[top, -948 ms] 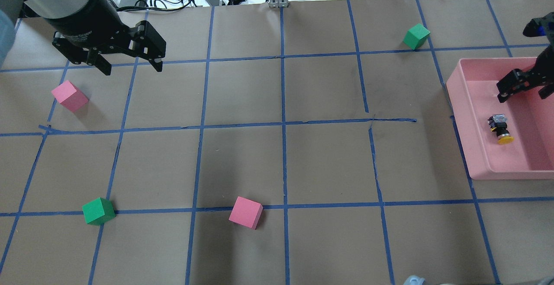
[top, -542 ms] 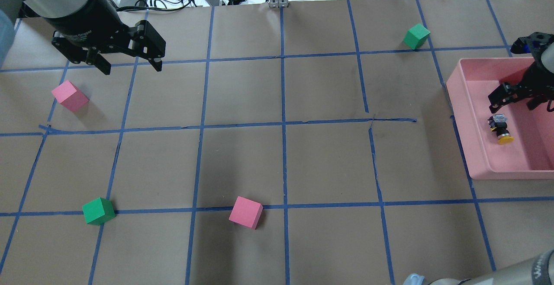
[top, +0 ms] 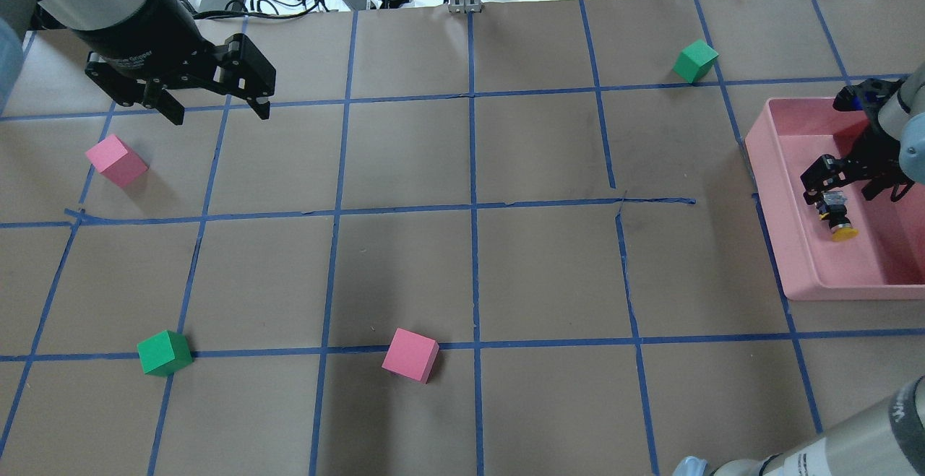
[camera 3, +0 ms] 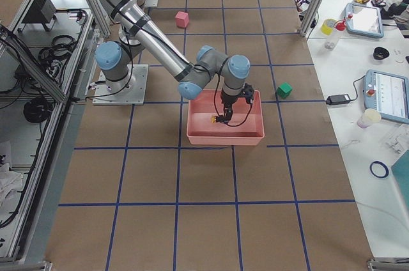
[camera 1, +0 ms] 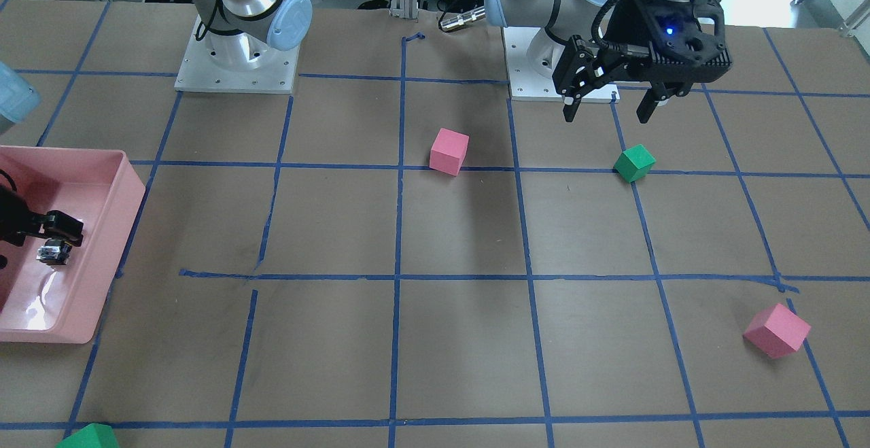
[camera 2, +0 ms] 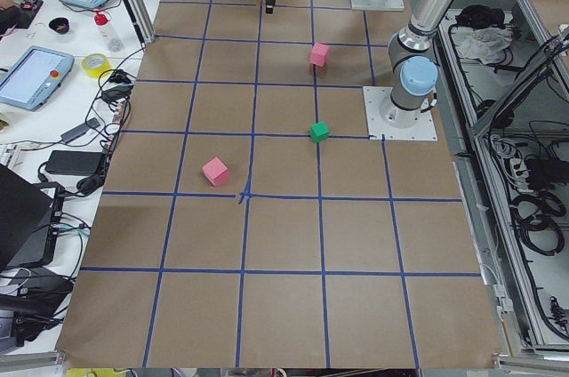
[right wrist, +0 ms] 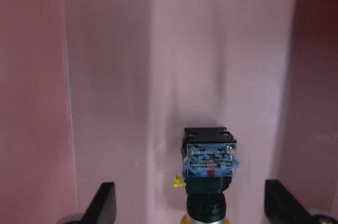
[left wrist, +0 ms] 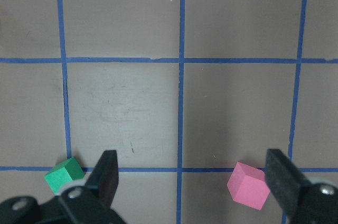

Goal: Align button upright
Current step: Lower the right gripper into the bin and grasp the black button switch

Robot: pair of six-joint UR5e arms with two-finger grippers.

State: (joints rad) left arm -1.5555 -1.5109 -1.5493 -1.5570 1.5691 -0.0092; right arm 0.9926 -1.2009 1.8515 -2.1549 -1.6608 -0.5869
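Observation:
The button [top: 836,216] lies on its side in the pink tray [top: 767,172], with its yellow cap toward the near edge and its grey-white contact block toward my right gripper. My right gripper [top: 842,187] is open and hangs just above the contact block end, without touching it. In the right wrist view the button [right wrist: 209,168] sits low between the two open fingers [right wrist: 104,203]. The front view shows the button [camera 1: 53,253] under one finger. My left gripper [top: 220,113] is open and empty, high over the table's left side.
A pink cube [top: 116,160] lies at the far left, a green cube [top: 165,352] at the near left and a pink cube [top: 410,355] at the near middle. Another green cube [top: 695,61] lies far right near the tray. Cables and tape sit beyond the far edge.
My right gripper has moved down into the tray toward the button and now hovers over its contact block end. The button and my left arm have not moved.

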